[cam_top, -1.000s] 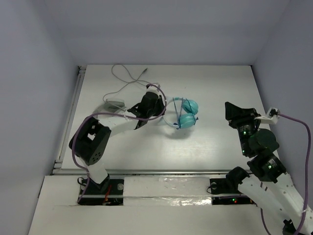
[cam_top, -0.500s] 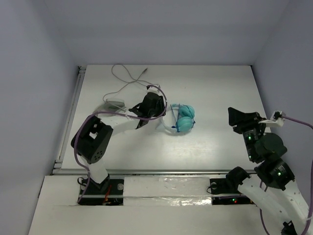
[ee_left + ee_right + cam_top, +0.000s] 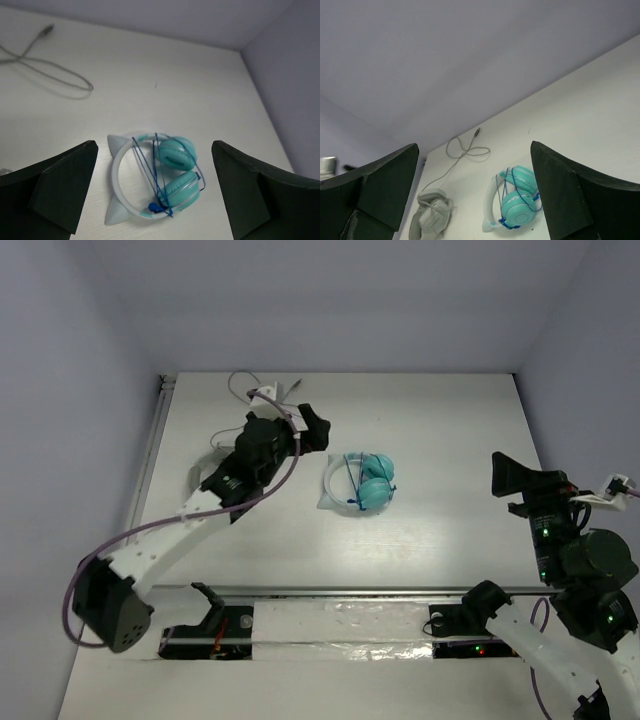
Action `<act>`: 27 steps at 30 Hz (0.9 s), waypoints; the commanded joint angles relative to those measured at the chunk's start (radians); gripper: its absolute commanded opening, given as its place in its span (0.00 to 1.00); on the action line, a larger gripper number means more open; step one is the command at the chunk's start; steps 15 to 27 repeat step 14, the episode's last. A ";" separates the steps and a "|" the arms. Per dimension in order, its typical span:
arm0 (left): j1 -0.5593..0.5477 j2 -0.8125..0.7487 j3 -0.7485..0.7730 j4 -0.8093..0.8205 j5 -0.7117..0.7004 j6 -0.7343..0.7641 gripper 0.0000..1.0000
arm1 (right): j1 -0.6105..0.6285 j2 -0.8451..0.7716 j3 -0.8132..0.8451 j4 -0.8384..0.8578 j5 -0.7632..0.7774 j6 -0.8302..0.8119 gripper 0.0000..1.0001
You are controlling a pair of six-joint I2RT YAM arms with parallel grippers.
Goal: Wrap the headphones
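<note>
Teal-cupped headphones (image 3: 362, 483) lie flat on the table (image 3: 450, 420), roughly mid-table between your two arms, and nothing touches them. The blue cable (image 3: 145, 167) crosses the white headband and both cups in several passes, so I judge the winding done and the step in hand to be release and withdrawal.

Your left end effector (image 3: 154, 143) hangs above and just left of the set, fingers spread wide and holding nothing. Your right end effector (image 3: 475, 145) is likewise spread and empty, well apart at the right edge.

Next move: check for loose cable ends, then retract both arms. I cannot tell whether the plug end is tucked.

Against the earlier frame, the left arm has left the headband and opened. The right arm has pulled back further. The headphones sit slightly further left.
</note>
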 commanded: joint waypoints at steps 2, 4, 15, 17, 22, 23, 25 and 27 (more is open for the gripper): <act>-0.003 -0.232 0.008 -0.034 -0.039 0.079 0.99 | -0.004 0.006 0.076 -0.066 0.072 -0.086 1.00; -0.003 -0.306 0.020 -0.086 -0.045 0.093 0.99 | -0.004 0.006 0.088 -0.097 0.086 -0.091 1.00; -0.003 -0.432 -0.031 -0.160 -0.016 0.090 0.99 | -0.004 -0.020 0.042 -0.031 -0.007 -0.092 1.00; -0.003 -0.432 -0.031 -0.160 -0.016 0.090 0.99 | -0.004 -0.020 0.042 -0.031 -0.007 -0.092 1.00; -0.003 -0.432 -0.031 -0.160 -0.016 0.090 0.99 | -0.004 -0.020 0.042 -0.031 -0.007 -0.092 1.00; -0.003 -0.432 -0.031 -0.160 -0.016 0.090 0.99 | -0.004 -0.020 0.042 -0.031 -0.007 -0.092 1.00; -0.003 -0.432 -0.031 -0.160 -0.016 0.090 0.99 | -0.004 -0.020 0.042 -0.031 -0.007 -0.092 1.00; -0.003 -0.432 -0.031 -0.160 -0.016 0.090 0.99 | -0.004 -0.020 0.042 -0.031 -0.007 -0.092 1.00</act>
